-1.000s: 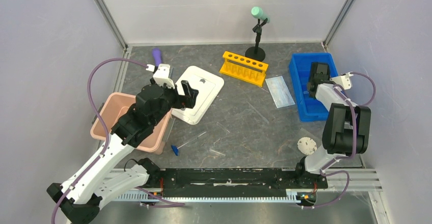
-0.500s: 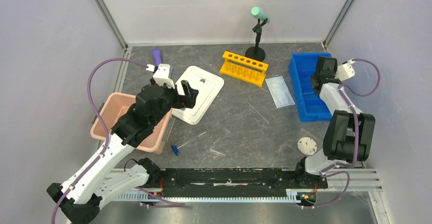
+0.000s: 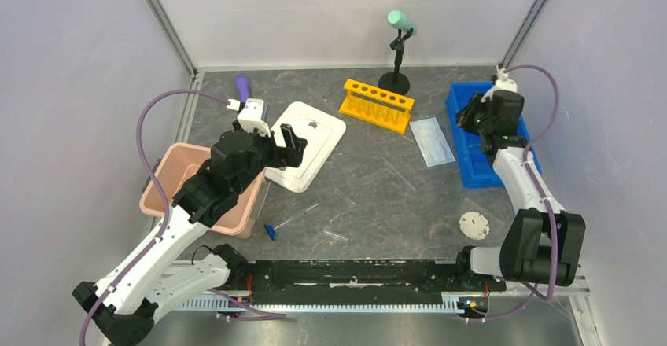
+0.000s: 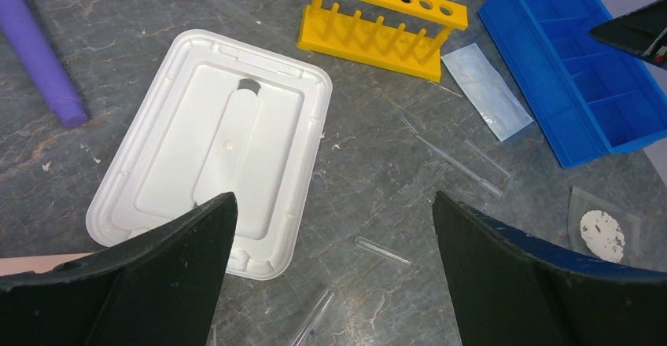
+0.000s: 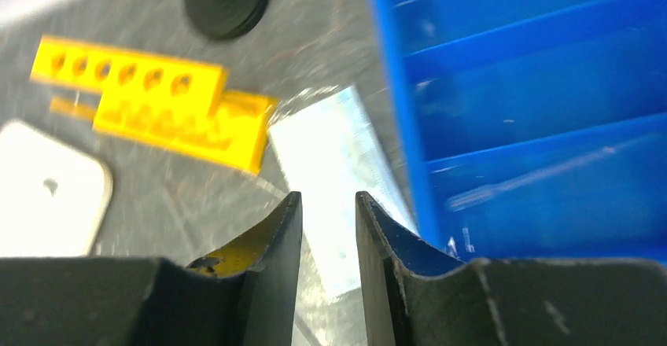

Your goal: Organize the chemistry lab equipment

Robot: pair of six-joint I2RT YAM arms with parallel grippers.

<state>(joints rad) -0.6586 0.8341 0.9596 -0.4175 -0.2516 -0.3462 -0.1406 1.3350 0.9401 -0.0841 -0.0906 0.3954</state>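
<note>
The grey table point(image 3: 377, 181) has the blue bin point(image 3: 476, 169) at 2 o'clock; my right gripper point(image 5: 327, 196) hovers at its 9 o'clock rim, jaws barely apart and empty, probably for the face mask point(image 3: 432, 141) beside it. My left gripper point(image 4: 332, 200), spread wide and empty, overlooks thin clear tubes point(image 4: 452, 161) toward 6 o'clock.

No legible text, label or number on the yellow plastic tube rack point(image 3: 377, 104), blue plastic tray point(image 3: 472, 157), white plastic lid point(image 3: 307, 145) or pale blue rectangular face mask point(image 3: 432, 141).
</note>
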